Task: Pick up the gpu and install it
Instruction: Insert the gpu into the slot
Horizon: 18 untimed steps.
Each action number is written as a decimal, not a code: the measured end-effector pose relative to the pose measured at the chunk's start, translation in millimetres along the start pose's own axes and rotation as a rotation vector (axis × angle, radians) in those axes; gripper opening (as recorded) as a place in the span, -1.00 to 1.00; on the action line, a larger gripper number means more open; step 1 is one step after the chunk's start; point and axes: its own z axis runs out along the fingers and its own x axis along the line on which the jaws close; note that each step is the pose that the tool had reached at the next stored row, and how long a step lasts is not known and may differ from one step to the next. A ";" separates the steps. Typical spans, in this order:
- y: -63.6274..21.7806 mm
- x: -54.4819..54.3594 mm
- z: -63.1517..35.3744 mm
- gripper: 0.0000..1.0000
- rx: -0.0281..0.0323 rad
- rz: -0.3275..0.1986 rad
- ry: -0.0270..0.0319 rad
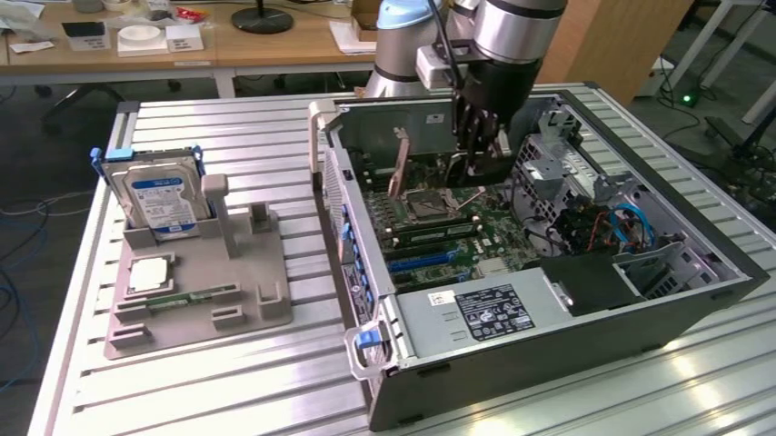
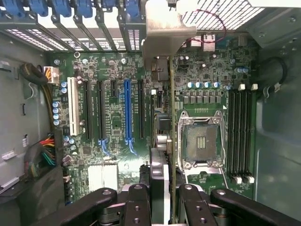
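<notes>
One gpu (image 2: 171,122) edge-on between jaws, exterior view: hard drive (image 1: 162,195)

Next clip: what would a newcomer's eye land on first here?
The open computer case on the slatted table, motherboard exposed, with the gripper lowered inside holding the gpu edge-on above the board, bracket toward the rear slots. At the exterior view's left, a hard drive stands upright in a grey holder.

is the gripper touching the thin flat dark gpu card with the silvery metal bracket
Touching. In the wrist view the gripper has its fingers closed on the edge-on gpu card, held above the green motherboard.
</notes>
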 end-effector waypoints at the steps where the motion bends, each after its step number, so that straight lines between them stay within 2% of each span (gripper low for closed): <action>1: 0.2 0.0 1.2 -0.44 0.0000 0.000 -0.0001; 14: 0.6 4.8 6.4 -0.44 0.0000 0.000 0.0008; 18: 6.0 5.3 11.8 -0.44 -0.0001 0.000 0.0009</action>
